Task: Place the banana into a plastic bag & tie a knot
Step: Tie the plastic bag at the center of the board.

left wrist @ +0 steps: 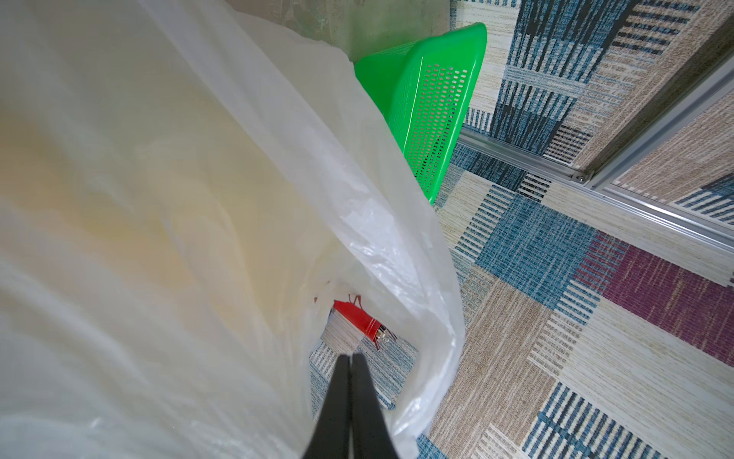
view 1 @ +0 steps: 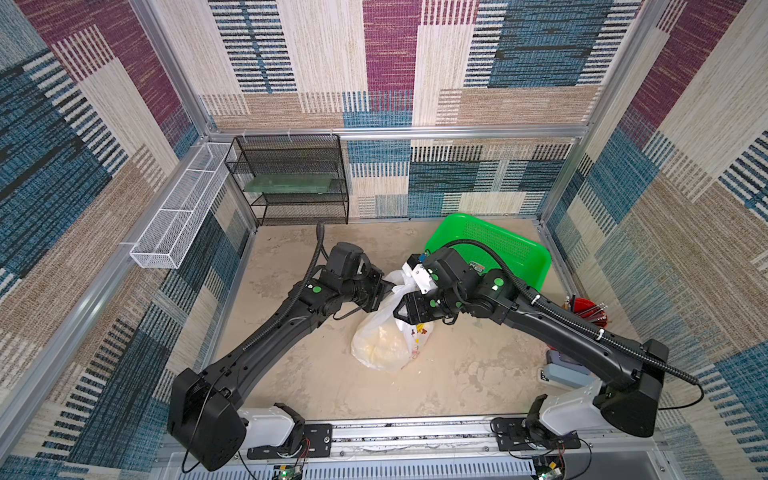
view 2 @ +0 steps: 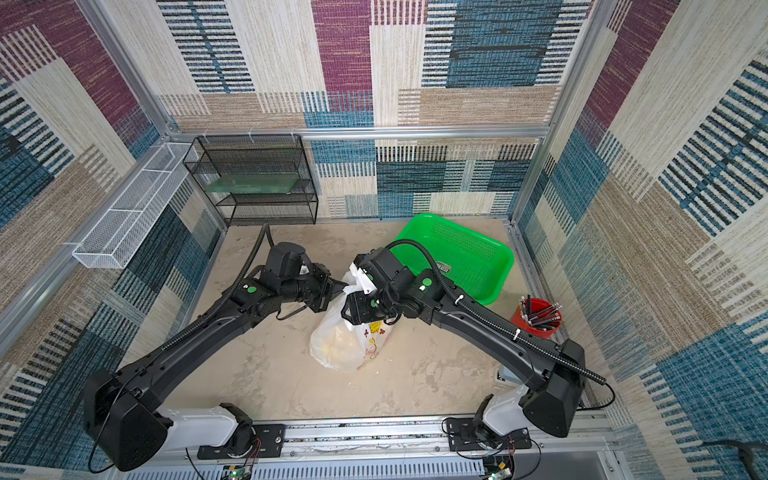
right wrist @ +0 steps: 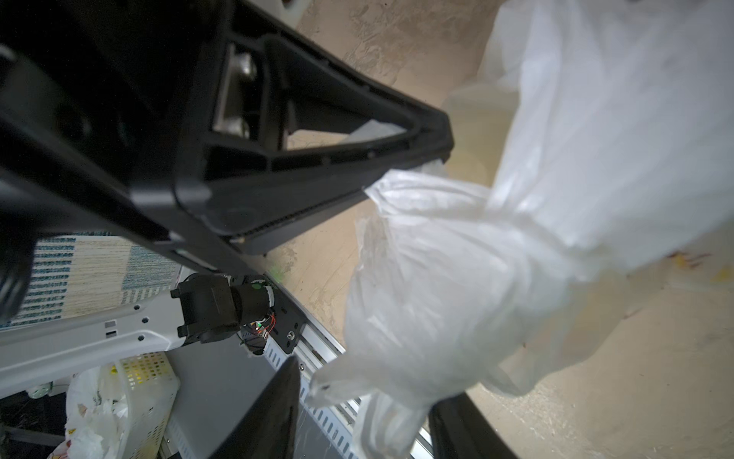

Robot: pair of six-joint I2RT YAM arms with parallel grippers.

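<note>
The white plastic bag [view 1: 380, 340] [view 2: 336, 345] sits on the beige floor between both arms, cartoon prints on its right side. A pale yellow shape shows through its wall; the banana itself is not plainly seen. My left gripper [view 1: 392, 286] [left wrist: 351, 357] is shut on a handle strip [right wrist: 417, 190] at the bag's top. My right gripper [view 1: 398, 311] [right wrist: 363, 385] is open, its jaws apart on either side of a bunched handle end. The handles look twisted together; whether they form a knot I cannot tell.
A green basket [view 1: 498, 245] [left wrist: 429, 99] leans at the back right, close behind my right arm. A red cup of pens [view 2: 538, 318] stands by the right wall. A black mesh shelf [view 1: 291, 178] and a white mesh rack [view 1: 178, 216] are at the back left.
</note>
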